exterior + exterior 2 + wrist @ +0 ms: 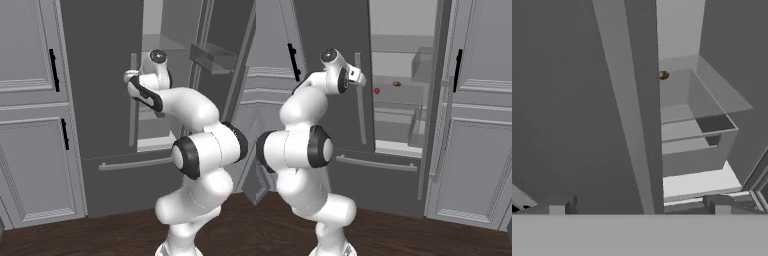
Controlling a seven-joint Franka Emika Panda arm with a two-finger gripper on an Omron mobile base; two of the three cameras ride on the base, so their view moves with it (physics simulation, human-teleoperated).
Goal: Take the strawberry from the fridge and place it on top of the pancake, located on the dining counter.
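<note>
Gripper [637, 205]: jaws spread wide, nothing between them. In the hand view the two tips sit far apart at the bottom edge, one on each side of the left door's free edge.
Hand position: in front of the fridge [331, 30], beside the vertical bar handle [360, 100] of the shut left door, outside the open compartment.
Left door [100, 75]: shut, dark grey. Its edge runs up the middle of the hand view, so the gripper is lined up on the door, not on the opening.
Right door: swung open, with clear bins [214, 57] on its inner face.
Strawberry [377, 90]: tiny red fruit on a pale interior shelf, just inside the opening near the left door's edge. Well apart from the gripper; not yet approached.
Other item [397, 84]: small brown object on the same shelf, farther right and deeper; it also shows in the hand view. Cannot tell what it is.
Step in hand (judgement): reach into the fridge not begun; retrieval is at an early stage.
Risk 1: a straight advance would likely drive a finger into the left door's edge or the handle; cause is the present alignment.
Risk 2: the fruit is far smaller than the jaw span, so a slightly off closing could push it away or roll it deeper.
Risk 3: the brown object could be taken for the target.
Risk 4: forearm and elbow could brush the door bins or the shelf lip while reaching in.
</note>
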